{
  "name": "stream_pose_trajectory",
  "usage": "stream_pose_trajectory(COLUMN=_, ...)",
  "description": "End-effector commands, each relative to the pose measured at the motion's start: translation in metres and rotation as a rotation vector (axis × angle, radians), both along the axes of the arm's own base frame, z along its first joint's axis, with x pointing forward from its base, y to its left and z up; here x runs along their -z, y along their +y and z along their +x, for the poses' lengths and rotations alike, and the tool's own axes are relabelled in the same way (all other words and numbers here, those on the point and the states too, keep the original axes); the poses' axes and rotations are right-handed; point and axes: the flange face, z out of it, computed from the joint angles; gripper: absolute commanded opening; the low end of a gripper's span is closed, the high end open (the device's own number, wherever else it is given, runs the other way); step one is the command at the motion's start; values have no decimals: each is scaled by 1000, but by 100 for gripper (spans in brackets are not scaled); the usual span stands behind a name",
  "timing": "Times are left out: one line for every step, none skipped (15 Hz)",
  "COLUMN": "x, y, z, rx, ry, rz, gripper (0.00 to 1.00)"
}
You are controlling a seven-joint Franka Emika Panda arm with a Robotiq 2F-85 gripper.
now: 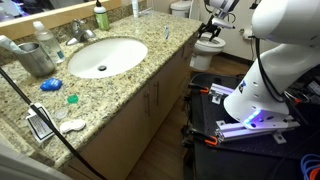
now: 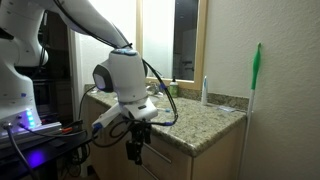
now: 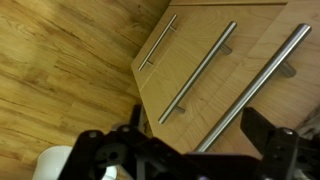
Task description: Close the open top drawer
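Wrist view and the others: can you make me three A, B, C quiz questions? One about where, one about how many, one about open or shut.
1. Where is the sink? A set in the counter; B on the floor; C on the toilet.
2. How many handles does the wrist view show? A one; B three; C five.
3. The gripper is: A shut on a handle; B shut on a bottle; C open, empty.
Answers: A, granite surrounds the basin; B, three metal bars cross the wood fronts; C, its jaws stand wide apart with nothing between.
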Motion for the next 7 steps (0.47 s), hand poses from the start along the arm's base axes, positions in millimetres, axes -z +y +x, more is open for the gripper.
stream_pose_trajectory(x=-5, y=0, z=-8, rx=-17, ry=73, rz=-2, gripper=100)
stream_pose_trajectory(x=-4, y=0, z=-10, rx=-31, ry=106, rz=3, gripper=100)
stream_pose_trajectory(x=-5, y=1, z=-15, rx=-49, ry=134, rz=12, gripper=100)
stream_pose_trajectory(x=-8, y=1, z=-20, rx=-58, ry=141, rz=5, gripper=100)
stream_pose_trajectory(x=-3, y=-3, z=-14, rx=-44, ry=113, rz=2, gripper=100)
stream_pose_trajectory(x=-3, y=-3, z=-16, rx=-44, ry=117, rz=2, gripper=100)
stream_pose_trajectory(x=-3, y=-3, z=-16, rx=-44, ry=117, rz=2, gripper=100)
